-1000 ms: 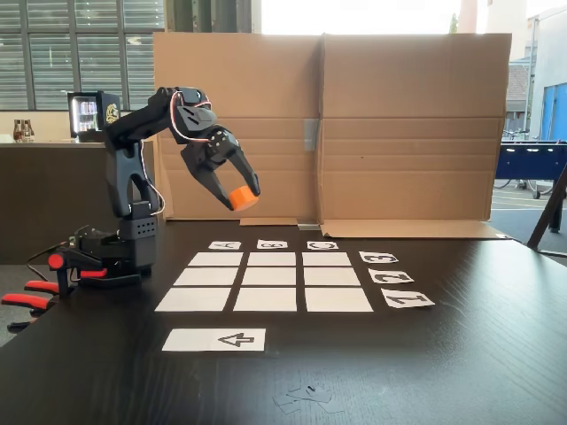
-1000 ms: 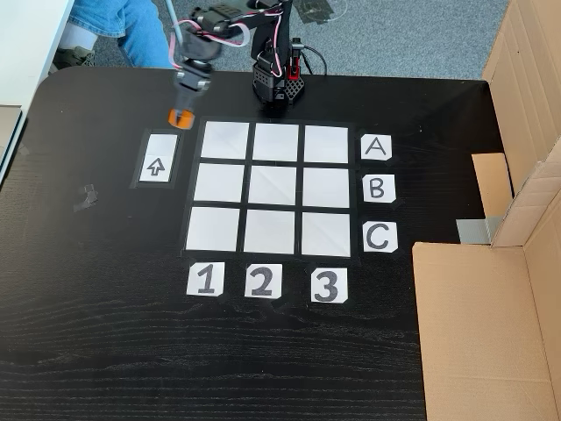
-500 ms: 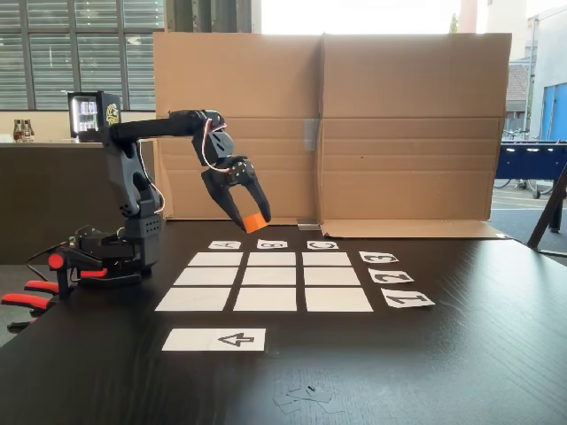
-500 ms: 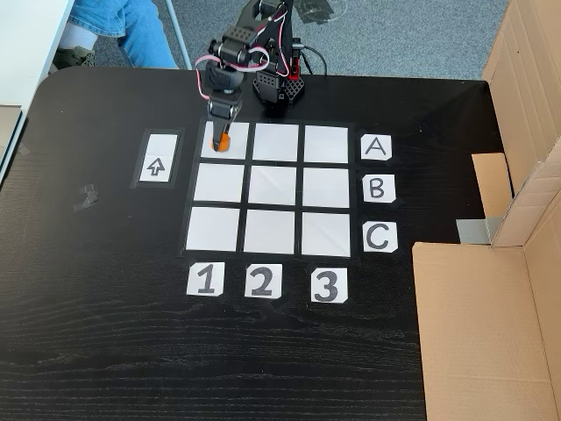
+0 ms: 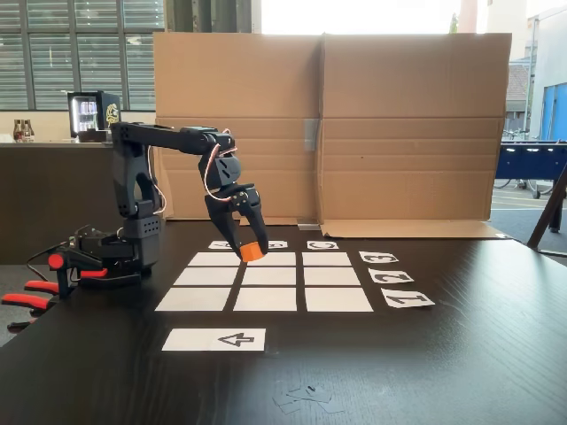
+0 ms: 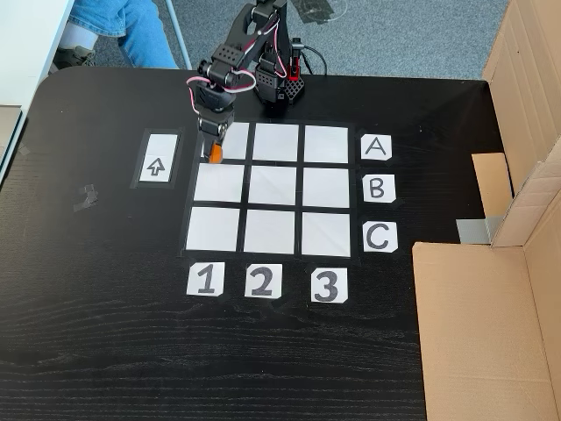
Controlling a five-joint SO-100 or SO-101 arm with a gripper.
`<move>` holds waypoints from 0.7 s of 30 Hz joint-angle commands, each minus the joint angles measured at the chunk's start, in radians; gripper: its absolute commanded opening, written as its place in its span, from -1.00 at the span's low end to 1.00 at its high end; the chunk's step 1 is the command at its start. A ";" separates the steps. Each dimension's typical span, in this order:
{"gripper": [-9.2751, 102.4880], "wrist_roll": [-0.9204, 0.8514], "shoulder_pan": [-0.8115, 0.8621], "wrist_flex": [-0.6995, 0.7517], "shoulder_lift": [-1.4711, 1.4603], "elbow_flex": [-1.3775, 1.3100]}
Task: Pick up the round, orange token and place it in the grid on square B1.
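Observation:
My gripper [image 5: 251, 254] points down and is shut on the orange token [image 5: 252, 251], holding it a little above the table. From above, the token [image 6: 215, 155] and the gripper [image 6: 214, 157] sit over the lower edge of the A1 rectangle, just short of square B1 [image 6: 219, 183]. The grid [image 6: 326, 187] of nine white rectangles has letters A, B, C on its right and numbers 1, 2, 3 below. In the side-on fixed view the grid [image 5: 332, 276] lies in front of the arm, and square B1 [image 5: 265, 299] is the middle rectangle of the near row.
A white strip with a black arrow [image 5: 214, 339] [image 6: 156, 159] lies beside column 1. A cardboard wall [image 5: 354, 124] [image 6: 491, 324] closes off the far side. Red clamps [image 5: 35, 292] hold the arm's base. A tape scrap [image 6: 85, 197] lies on the table. A person's legs [image 6: 123, 26] are beyond the table edge.
The arm has stretched out and lowered, carrying the token from high beside the arrow strip to low over the grid's first column near A1.

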 commanded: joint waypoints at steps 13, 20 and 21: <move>-0.84 0.031 -0.006 -0.029 -0.176 -0.097; -0.84 0.031 -0.023 -0.048 -0.241 -0.141; -0.84 0.031 -0.026 -0.048 -0.253 -0.150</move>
